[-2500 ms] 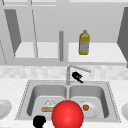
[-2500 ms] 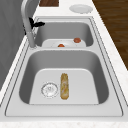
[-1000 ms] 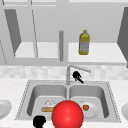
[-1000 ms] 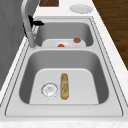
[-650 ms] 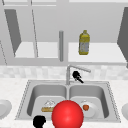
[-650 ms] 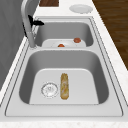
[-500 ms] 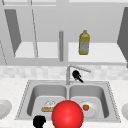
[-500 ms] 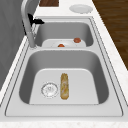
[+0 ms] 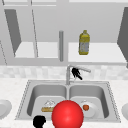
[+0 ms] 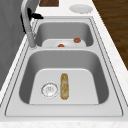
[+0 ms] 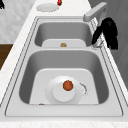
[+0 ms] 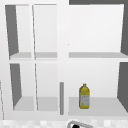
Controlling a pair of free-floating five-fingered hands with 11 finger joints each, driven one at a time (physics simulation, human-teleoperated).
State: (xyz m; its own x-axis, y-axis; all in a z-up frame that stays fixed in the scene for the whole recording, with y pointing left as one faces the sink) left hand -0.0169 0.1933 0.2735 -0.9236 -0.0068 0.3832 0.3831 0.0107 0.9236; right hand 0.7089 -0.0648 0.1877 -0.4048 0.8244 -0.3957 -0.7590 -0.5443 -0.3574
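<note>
Nearest the front camera a large red ball [image 9: 67, 115] sits before the sink's front rim, and just left of it the left hand [image 9: 39, 121] hangs low at the counter edge, balled into a dark lump; whether its fingers are curled tight or merely relaxed cannot be told. Behind them lies the double sink [image 9: 113, 110]: the left basin holds a bread roll [image 10: 64, 85] lying flat beside the round drain [image 10: 49, 89], and the right basin holds a white plate [image 11: 64, 90] with a small orange-red fruit [image 11: 68, 85] on it. White plates rest on the counter at either end of the sink, one [image 10: 80, 8] at the right end and another [image 11: 47, 7] at the left. Farther back, at the divider between the basins, stands the faucet [image 9: 68, 75], its spout [image 11: 94, 12] swung over the right basin. The right hand [image 9: 76, 73] is at the faucet, fingers pointing downward and loosely spread rather than closed round anything, just beside the spout and base; whether it actually touches the metal cannot be told. The faucet looks like rigid, smooth metal, fixed to the deck, so it should pivot rather than lift, and may be slippery; the long spout seems the best place to push or grasp. Nothing crowds it except the wall behind. Farthest back, an open wall cabinet [image 12: 63, 56] holds a yellow bottle [image 12: 84, 96] upright on its lower shelf.
</note>
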